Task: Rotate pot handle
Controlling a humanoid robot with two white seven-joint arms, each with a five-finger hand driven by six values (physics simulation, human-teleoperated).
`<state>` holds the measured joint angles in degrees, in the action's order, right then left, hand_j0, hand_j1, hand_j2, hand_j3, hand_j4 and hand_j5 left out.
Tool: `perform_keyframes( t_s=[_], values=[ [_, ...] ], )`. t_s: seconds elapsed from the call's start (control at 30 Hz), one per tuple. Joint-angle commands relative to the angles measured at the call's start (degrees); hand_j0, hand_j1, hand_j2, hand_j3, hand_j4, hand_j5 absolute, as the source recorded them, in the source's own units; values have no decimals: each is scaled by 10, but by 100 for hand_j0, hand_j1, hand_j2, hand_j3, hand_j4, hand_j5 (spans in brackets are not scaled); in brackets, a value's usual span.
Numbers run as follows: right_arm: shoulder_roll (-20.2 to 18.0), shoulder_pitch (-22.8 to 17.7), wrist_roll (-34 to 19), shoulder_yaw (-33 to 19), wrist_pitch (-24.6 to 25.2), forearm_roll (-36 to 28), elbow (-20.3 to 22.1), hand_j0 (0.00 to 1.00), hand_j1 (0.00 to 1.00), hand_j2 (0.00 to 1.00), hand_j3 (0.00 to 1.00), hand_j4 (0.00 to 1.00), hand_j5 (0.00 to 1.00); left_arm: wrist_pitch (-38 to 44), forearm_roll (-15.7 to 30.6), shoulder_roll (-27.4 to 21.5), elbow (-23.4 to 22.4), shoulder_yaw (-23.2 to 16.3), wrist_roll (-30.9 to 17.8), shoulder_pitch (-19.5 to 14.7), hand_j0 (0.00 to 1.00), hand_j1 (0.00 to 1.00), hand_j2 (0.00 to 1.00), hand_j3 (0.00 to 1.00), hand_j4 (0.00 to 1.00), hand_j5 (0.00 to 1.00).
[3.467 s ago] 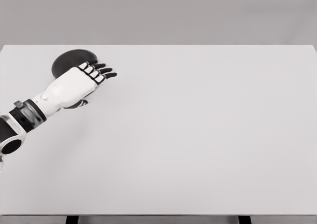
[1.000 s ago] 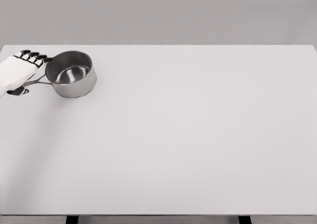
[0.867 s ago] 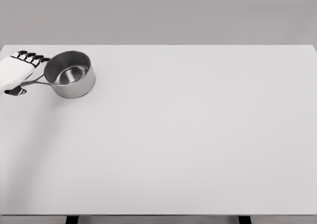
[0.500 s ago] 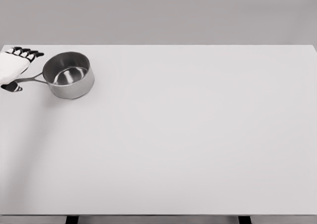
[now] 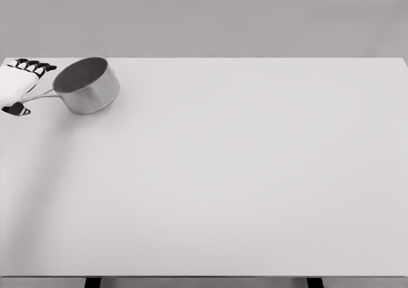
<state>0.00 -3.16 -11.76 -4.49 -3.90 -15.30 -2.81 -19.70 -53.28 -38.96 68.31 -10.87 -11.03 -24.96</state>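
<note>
At the upper left of the frame the left robot hand (image 5: 15, 84) is at the handle (image 5: 39, 96) of the tilted pot (image 5: 87, 85), apparently levering it off the surface (image 5: 242, 173) to swing it.

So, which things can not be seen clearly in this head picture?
- Left hand: cut off by the picture's left edge; its arm does not show.
- Handle of the pot: its outer end is hidden behind the hand, so the grip cannot be judged.
- Pot bottom: the pot looks tilted, and its wall hides the inside floor.
- Right hand: not in the picture.
</note>
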Motion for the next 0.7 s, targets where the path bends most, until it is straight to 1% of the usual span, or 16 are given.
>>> perform_keyframes(
  t_s=[0.0, 0.27, 0.47, 0.67],
  values=[
    [0, 0, 0, 0, 0, 0, 0, 100, 100, 100, 100, 100, 100, 0, 2, -1, 2, 1, 0, 0, 100, 100, 100, 100, 100, 100],
    [0, 0, 0, 0, 0, 0, 0, 100, 100, 100, 100, 100, 100, 0, 3, 0, 6, 1, 0, -1, 100, 100, 100, 100, 100, 100],
    [0, 0, 0, 0, 0, 0, 0, 100, 100, 100, 100, 100, 100, 1, 3, 0, -2, 2, 0, -7, 100, 100, 100, 100, 100, 100],
    [0, 0, 0, 0, 0, 0, 0, 100, 100, 100, 100, 100, 100, 1, 4, 1, -18, 1, 1, -21, 100, 100, 100, 100, 100, 100]
  ],
)
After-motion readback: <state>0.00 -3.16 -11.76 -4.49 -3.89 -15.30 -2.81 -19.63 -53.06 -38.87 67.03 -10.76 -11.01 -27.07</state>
